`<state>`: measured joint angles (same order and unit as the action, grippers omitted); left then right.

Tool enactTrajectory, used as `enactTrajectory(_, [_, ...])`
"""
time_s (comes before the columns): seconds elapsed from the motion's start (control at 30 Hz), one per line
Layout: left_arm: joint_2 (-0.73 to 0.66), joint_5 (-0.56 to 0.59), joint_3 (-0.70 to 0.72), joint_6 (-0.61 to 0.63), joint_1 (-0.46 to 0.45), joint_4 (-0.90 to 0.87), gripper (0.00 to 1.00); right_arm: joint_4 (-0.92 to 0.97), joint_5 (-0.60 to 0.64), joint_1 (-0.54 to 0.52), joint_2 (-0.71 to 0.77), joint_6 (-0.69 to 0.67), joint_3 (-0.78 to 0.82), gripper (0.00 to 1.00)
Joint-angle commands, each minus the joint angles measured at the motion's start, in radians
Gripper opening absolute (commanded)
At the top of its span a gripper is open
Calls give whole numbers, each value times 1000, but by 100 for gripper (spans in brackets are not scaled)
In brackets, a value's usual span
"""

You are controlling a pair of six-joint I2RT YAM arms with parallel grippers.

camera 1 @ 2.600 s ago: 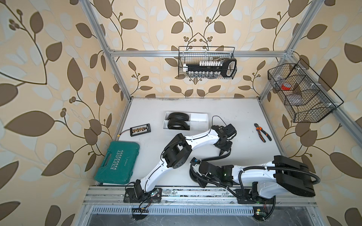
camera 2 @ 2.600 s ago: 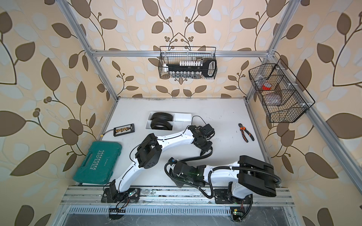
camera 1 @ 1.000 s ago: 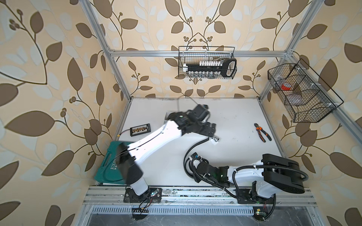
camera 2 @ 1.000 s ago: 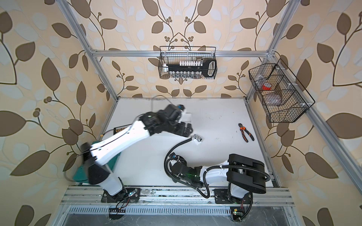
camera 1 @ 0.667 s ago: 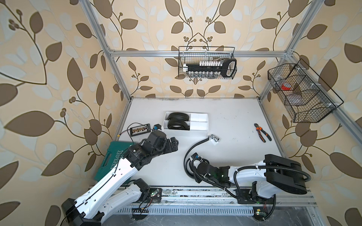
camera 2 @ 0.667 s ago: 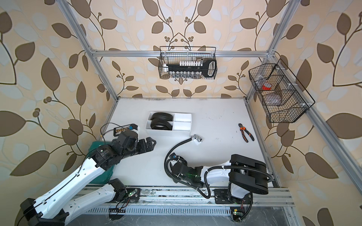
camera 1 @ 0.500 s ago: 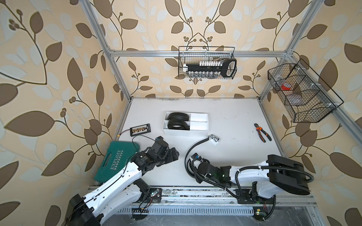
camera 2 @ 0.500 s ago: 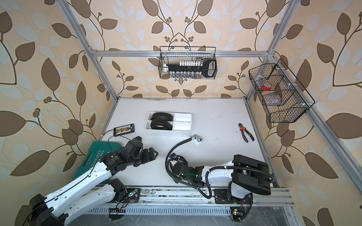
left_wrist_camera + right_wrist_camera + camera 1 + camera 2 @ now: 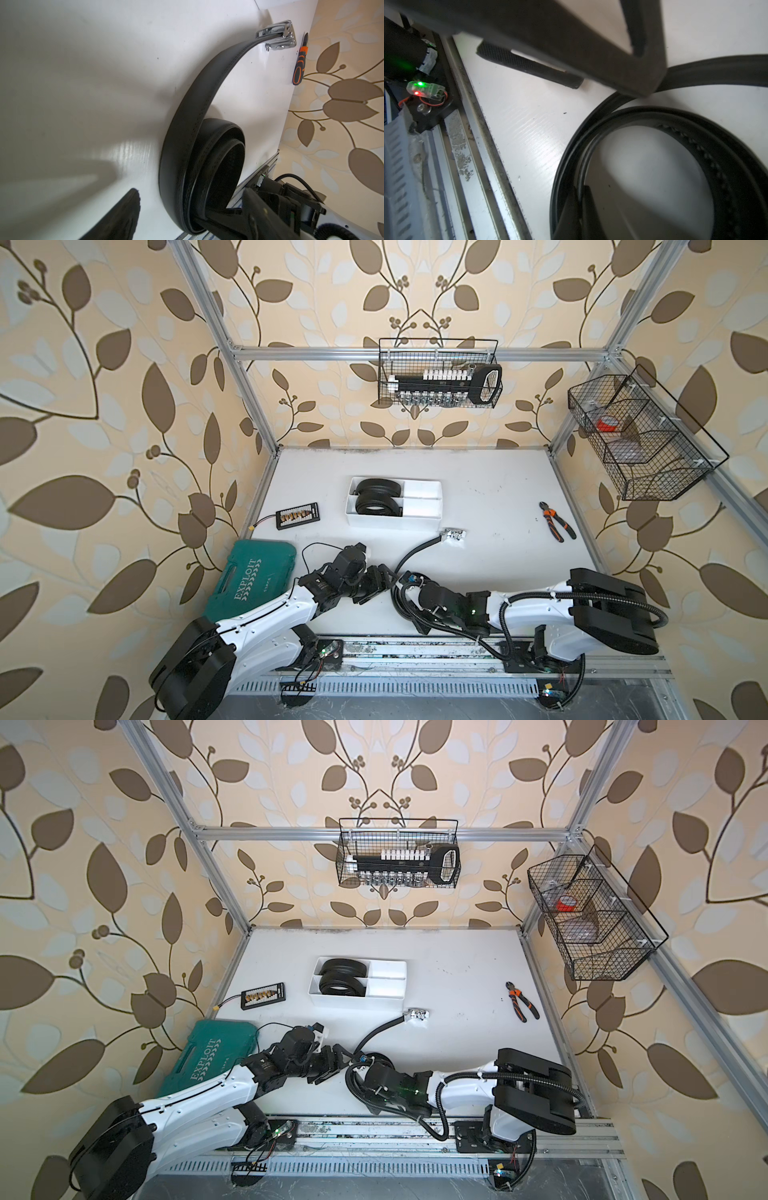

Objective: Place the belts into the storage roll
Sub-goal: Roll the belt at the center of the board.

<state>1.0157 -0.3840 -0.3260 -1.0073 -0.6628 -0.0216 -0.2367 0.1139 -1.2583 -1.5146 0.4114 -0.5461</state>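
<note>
The storage roll [image 9: 419, 510] is a white divided tray at mid-table; two coiled black belts [image 9: 376, 488] [image 9: 378, 507] lie in its left compartments. Another belt [image 9: 415, 549] runs from its chrome buckle [image 9: 454, 535] down to a loose coil [image 9: 199, 158] near the table's front edge. My right gripper [image 9: 579, 189] is shut on the coil's inner layers. My left gripper [image 9: 191, 193] is open, its fingers on either side of the coil; one fingertip [image 9: 128, 209] stands apart from the strap. In both top views the two grippers [image 9: 384, 580] [image 9: 338, 1056] meet over the coil and hide most of it.
A green tool case [image 9: 253, 576] lies at the front left, beside the left arm. A black connector board [image 9: 297, 515] sits left of the tray. Orange-handled pliers [image 9: 557, 520] lie at the right. Wire baskets [image 9: 438, 373] [image 9: 636, 435] hang on the walls. The metal rail [image 9: 471, 135] borders the coil.
My left arm has swung from the tray down to the front left and come in beside the coil; its jaws have opened wider. The right gripper has stayed shut on the belt.
</note>
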Motion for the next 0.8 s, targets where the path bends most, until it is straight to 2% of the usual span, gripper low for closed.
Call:
enactTrajectory(0.0, [53,-50,-13,33,-23,81,70,-20,-64,7,-25,-21,-13,0])
enactTrajectory(0.17, [105,-65,7,60,-30,111,64,-45,-84,30,-31,-11,-5,0])
enactTrajectory(0.23, [117,-68,5,79,-31,104,55,-51,-95,44,-29,-6,1,0])
enactTrajectory(0.3, [135,-77,2,98,-34,103,52,-62,-105,57,-22,-5,12,0])
enactTrajectory(0.53, [272,-78,-54,145,-67,102,51,-81,-203,62,-25,-50,12,0])
enactTrajectory(0.77, [343,-27,-83,179,-89,86,34,-91,-233,64,-35,-48,22,0])
